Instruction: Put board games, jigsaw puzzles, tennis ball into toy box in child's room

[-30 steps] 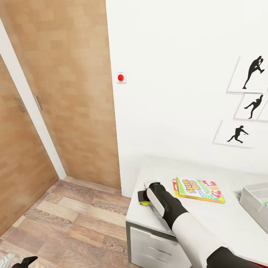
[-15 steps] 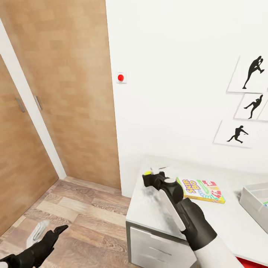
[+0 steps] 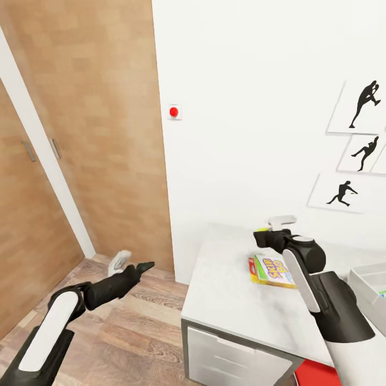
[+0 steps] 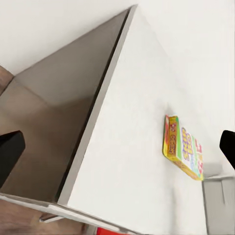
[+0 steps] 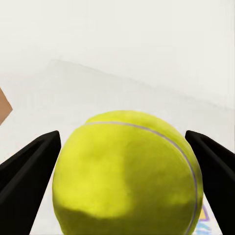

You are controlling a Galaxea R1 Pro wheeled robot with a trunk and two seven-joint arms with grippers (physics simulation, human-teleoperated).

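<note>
The yellow-green tennis ball [image 5: 127,176] sits between the two black fingers [image 5: 24,181] of my right gripper [image 3: 260,236], which is shut on it. In the head view just a sliver of the ball [image 3: 261,230] shows, held in the air over the pale table [image 3: 225,289], just beyond a yellow-orange board game [image 3: 271,271] lying flat. The light grey toy box [image 3: 369,292] stands at the table's right. My left gripper [image 3: 143,265] is open and empty, hovering over the floor left of the table; its wrist view shows the board game [image 4: 183,147].
Wooden wardrobe doors [image 3: 64,161] fill the left side, with wood flooring [image 3: 107,321] below. The white wall carries a red button [image 3: 173,111] and black silhouette pictures [image 3: 343,193]. Drawers [image 3: 225,354] front the table. A red object [image 3: 316,375] lies low at the right.
My right gripper lifted the tennis ball from the table's near left corner and carried it up and right, past the board game. My left arm rose from the floor toward the table.
</note>
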